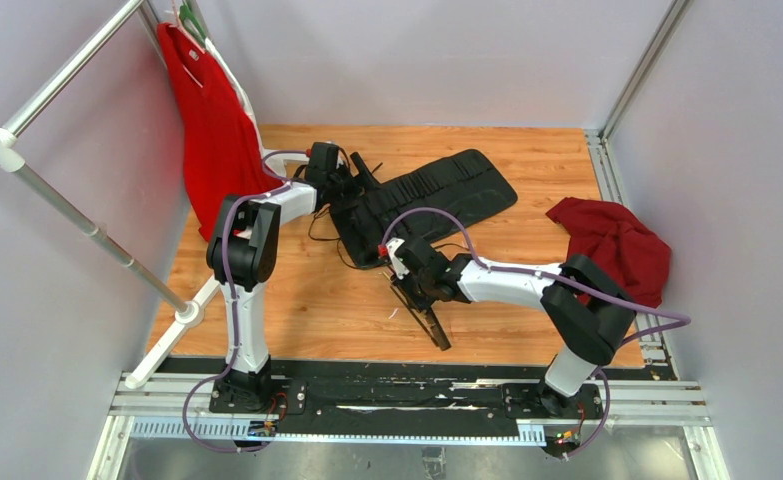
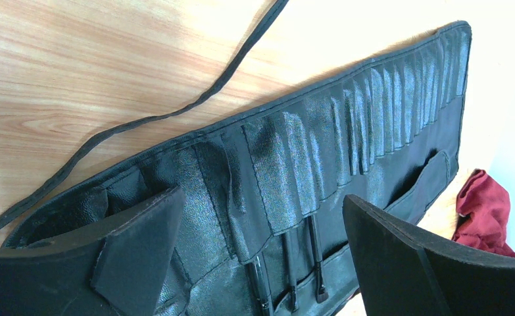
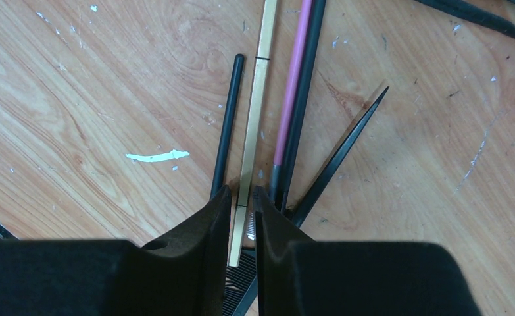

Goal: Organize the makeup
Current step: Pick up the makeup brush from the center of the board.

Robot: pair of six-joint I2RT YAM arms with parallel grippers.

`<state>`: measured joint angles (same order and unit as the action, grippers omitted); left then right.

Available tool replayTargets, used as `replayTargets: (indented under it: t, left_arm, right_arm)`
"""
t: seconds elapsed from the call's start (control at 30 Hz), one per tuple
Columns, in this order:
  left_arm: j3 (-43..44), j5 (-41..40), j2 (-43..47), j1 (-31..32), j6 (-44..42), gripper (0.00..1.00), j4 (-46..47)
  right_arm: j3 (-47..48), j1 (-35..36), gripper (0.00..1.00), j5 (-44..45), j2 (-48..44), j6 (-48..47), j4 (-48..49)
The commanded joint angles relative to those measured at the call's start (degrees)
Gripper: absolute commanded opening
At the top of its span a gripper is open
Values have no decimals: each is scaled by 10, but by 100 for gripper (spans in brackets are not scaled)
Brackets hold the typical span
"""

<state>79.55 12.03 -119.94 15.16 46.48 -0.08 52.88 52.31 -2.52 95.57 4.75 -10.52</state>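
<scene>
Right gripper [image 3: 241, 195] is closing on the thin tan-shafted makeup brush [image 3: 259, 99], lower centre of frame on the wooden tabletop [image 3: 77, 99]; recommended: lift vertically, without tilt, leaving the adjacent pink-shafted brush [image 3: 292, 79] and slim black brush [image 3: 227, 131] undisturbed.

Top camera looks down from behind; close wrist views share its black roll [image 1: 447, 190] and brushes [image 1: 422, 318].

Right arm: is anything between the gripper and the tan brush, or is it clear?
Nothing visible is in the way. The right gripper is closing on the tan brush, one finger on each side. A black brush lies close on one side and the pink brush on the other, both outside the fingers.
</scene>
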Motion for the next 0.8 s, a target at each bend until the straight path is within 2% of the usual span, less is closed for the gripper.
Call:
replayTargets:
  t: [0.0,0.13,0.4,0.57,0.77]
  left_arm:
    - [-18,-18,-9,-9,-14,98,-82]
    - [-20,-18,-9,-9,-14,98,-81]
    - [-21,-18,-10,-9,-14,98,-80]
    - [-21,-19,-9,-9,-14,98,-81]
    - [-23,-18,-6,-9,-13,98,-81]
  right_arm:
    - [-11,-5,18,-4,2,10,6]
    - [-12,-5,17,-4,4,10,7]
    - [-13,-5,1,-2,5,11,7]
    - [5,-5,1,17,-28,6,-14]
    - [69,-6,1,26,-96,-6,-75]
